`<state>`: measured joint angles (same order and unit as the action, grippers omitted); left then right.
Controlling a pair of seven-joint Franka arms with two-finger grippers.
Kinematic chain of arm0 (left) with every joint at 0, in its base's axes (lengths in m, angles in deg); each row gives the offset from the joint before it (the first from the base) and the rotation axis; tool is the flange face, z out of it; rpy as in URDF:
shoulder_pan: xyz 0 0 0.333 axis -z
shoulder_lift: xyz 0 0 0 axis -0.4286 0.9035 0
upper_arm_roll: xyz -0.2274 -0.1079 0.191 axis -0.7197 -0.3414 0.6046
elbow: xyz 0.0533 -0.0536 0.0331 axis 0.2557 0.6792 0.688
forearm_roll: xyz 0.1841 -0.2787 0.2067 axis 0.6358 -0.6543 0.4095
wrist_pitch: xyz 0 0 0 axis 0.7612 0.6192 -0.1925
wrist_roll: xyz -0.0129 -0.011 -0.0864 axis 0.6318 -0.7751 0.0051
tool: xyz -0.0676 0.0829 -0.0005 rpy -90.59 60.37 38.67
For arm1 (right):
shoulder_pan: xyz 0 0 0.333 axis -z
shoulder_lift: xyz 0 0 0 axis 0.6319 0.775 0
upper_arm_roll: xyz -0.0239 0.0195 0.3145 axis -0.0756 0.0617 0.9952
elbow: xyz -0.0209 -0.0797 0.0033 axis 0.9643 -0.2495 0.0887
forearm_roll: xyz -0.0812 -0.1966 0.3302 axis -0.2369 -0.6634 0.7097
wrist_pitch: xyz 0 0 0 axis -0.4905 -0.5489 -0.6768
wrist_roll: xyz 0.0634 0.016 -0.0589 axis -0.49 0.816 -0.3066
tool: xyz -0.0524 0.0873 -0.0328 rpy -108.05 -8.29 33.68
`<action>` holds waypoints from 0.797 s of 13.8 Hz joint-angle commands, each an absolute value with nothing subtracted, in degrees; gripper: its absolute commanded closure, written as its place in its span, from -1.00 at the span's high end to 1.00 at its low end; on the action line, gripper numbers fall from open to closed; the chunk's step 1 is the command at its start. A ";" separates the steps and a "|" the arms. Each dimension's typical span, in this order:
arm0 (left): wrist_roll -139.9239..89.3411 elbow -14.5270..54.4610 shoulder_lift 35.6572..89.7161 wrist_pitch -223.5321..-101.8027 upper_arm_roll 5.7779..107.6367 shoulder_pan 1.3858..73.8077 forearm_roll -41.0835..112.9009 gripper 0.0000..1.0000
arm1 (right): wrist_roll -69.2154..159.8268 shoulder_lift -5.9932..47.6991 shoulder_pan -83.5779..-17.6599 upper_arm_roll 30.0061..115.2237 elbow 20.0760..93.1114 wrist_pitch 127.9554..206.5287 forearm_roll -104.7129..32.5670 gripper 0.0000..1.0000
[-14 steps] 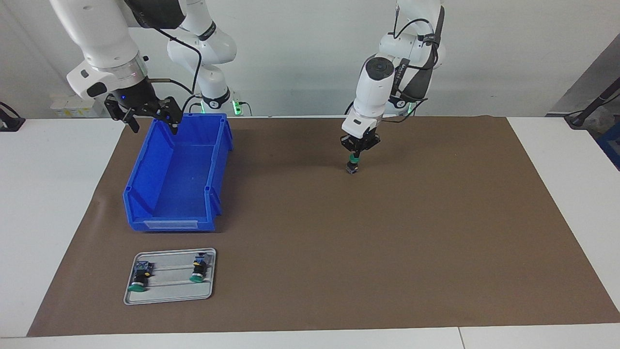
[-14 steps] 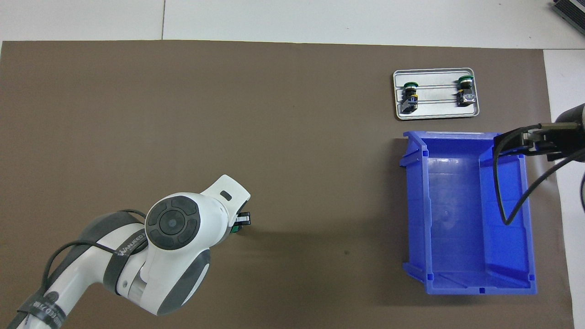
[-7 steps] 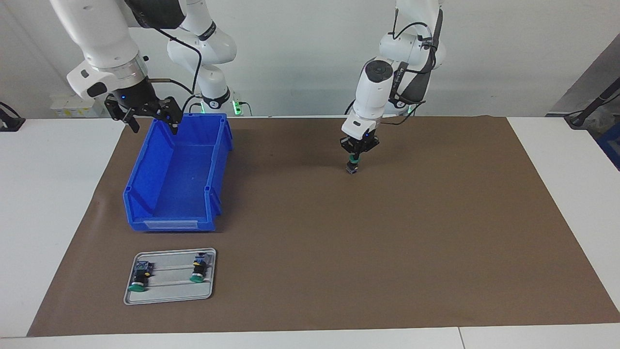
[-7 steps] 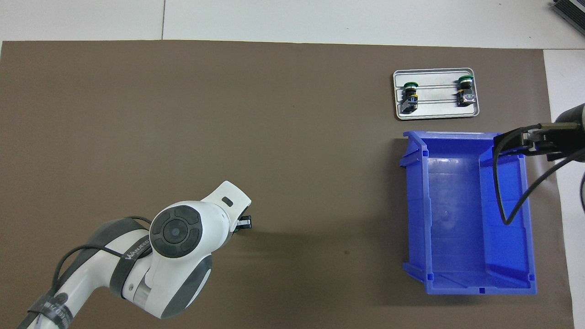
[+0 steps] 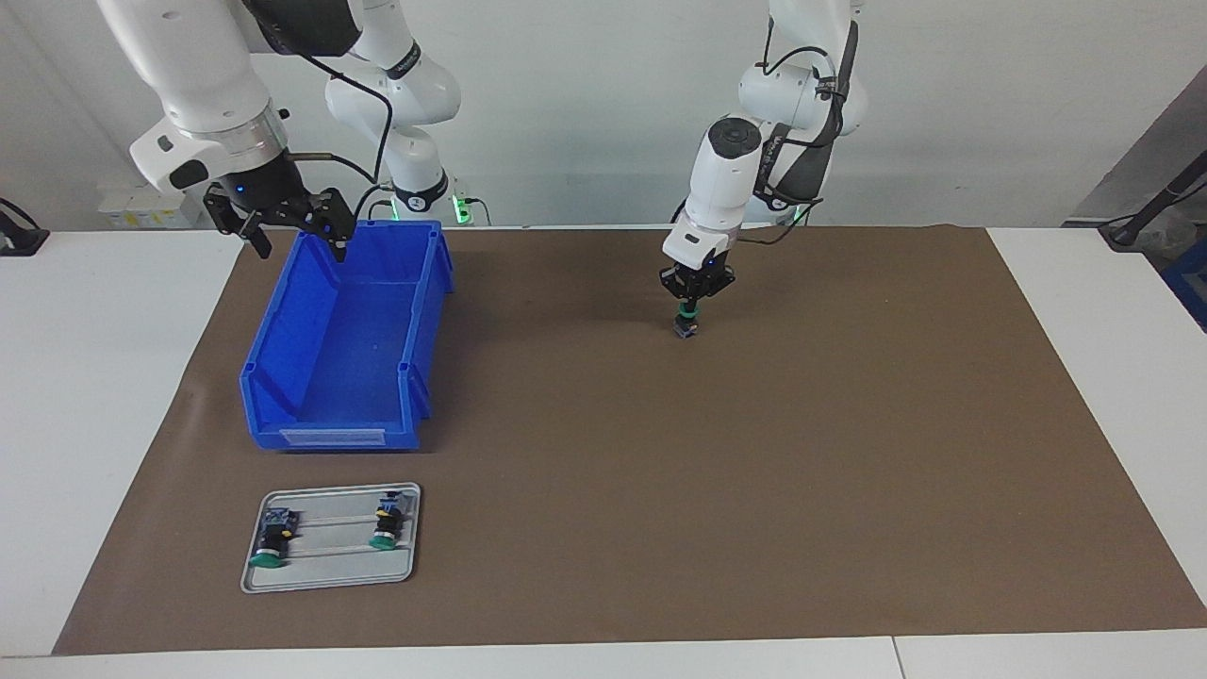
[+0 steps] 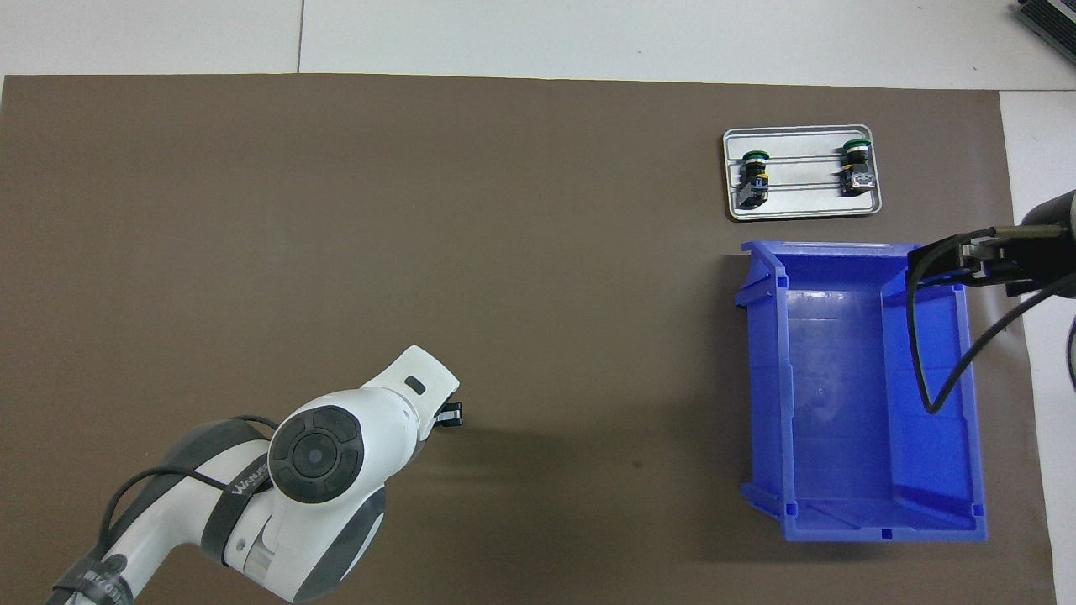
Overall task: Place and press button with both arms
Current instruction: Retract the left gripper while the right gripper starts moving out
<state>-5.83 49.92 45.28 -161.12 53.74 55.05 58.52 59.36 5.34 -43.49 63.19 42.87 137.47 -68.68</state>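
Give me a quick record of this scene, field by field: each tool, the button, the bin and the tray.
left tool: shut, tips down on the button's green cap
button: upright on the brown mat
right tool: open, empty, over the blue bin's rim; arm waits
blue bin: nothing inside
tray: farther from the robots than the bin, holds two spare buttons lying down
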 commanded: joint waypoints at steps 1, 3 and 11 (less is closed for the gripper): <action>-4.87 49.84 47.09 -160.55 54.46 55.53 59.73 -1.00 | 58.05 4.81 -43.15 63.30 43.11 136.83 -67.98 1.00; -5.66 41.69 47.35 -150.29 54.72 54.22 59.81 -1.00 | 58.14 4.81 -43.06 63.30 43.11 136.83 -67.98 1.00; -34.09 15.47 46.74 -121.16 55.16 31.40 59.99 -1.00 | 59.80 4.90 -43.94 63.30 43.19 138.06 -67.89 1.00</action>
